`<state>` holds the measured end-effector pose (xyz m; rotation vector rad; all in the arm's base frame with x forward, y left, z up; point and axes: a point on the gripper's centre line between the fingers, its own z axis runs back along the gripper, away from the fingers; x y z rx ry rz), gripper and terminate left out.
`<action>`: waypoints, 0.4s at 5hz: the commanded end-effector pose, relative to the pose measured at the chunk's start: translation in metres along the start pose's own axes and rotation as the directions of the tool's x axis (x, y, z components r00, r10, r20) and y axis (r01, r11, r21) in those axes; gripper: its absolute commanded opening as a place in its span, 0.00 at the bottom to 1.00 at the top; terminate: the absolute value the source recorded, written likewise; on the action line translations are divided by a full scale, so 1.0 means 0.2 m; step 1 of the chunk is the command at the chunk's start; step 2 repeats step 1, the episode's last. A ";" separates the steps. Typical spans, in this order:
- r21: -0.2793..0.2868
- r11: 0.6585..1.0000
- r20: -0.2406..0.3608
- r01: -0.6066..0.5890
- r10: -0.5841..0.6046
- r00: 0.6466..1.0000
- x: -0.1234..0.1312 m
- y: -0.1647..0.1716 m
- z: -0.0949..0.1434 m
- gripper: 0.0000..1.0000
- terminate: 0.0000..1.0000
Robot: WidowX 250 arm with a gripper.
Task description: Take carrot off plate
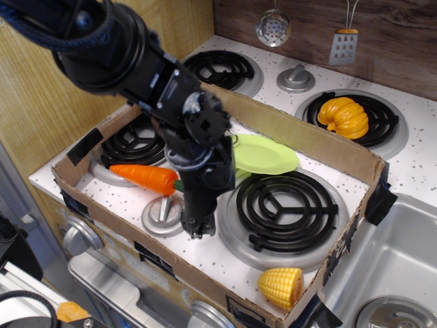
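The orange carrot (142, 178) hangs nearly level over the front edge of the left burner, its dark green stub against my gripper. My gripper (194, 229) points down beside the front-left knob, with its fingers close together around the carrot's stub end; the contact itself is partly hidden by the gripper body. The light yellow-green plate (268, 156) lies behind and to the right of the gripper, with nothing on it, and its left edge is hidden by the arm.
A cardboard box wall (307, 140) rings the front two burners. The big front-right burner (283, 205) is black coils. A corn cob (281, 285) sits at the box's front corner. A pumpkin (343, 116) rests on the back-right burner. The sink (399, 253) is at right.
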<state>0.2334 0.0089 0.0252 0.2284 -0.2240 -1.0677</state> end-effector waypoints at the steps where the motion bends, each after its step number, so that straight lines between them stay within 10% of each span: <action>1: 0.061 0.998 -0.048 -0.009 0.012 0.999 0.13 -0.01 0.22 1.00 1.00; 2: 0.061 0.998 -0.048 -0.009 0.012 0.999 0.13 -0.01 0.22 1.00 1.00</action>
